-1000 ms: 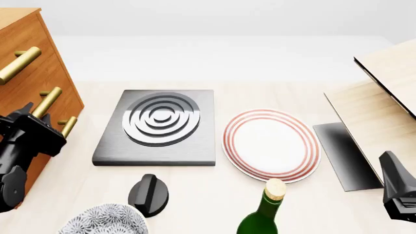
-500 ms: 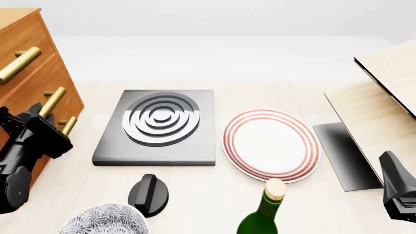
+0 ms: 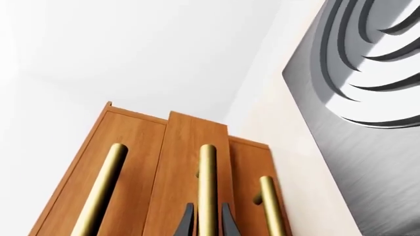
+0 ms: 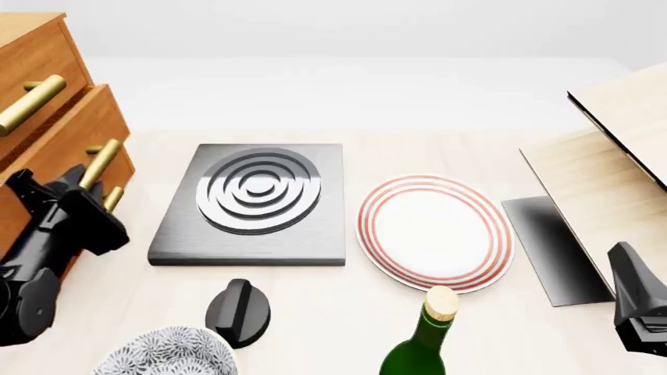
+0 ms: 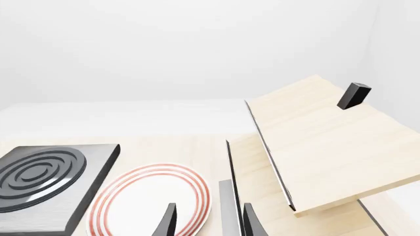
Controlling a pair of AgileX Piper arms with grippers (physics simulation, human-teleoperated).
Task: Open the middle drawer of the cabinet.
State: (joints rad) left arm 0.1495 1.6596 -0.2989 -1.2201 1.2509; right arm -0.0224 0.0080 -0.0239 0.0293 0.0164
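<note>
Left end effector (image 4: 86,181) clamped on the brass handle (image 3: 207,184) of the middle drawer (image 3: 190,167), drawer part-way out of the cabinet (image 4: 42,47).

Fingers (image 3: 186,222) closed either side of the bar, bar's long axis across the drawer front; pull direction straight out from the cabinet face, toward the hob (image 4: 255,201). Right end effector (image 5: 208,221) well apart from the cabinet, slightly open, holding nothing. Three drawers, three handles, one cabinet; beyond, one plate (image 4: 436,231).
</note>
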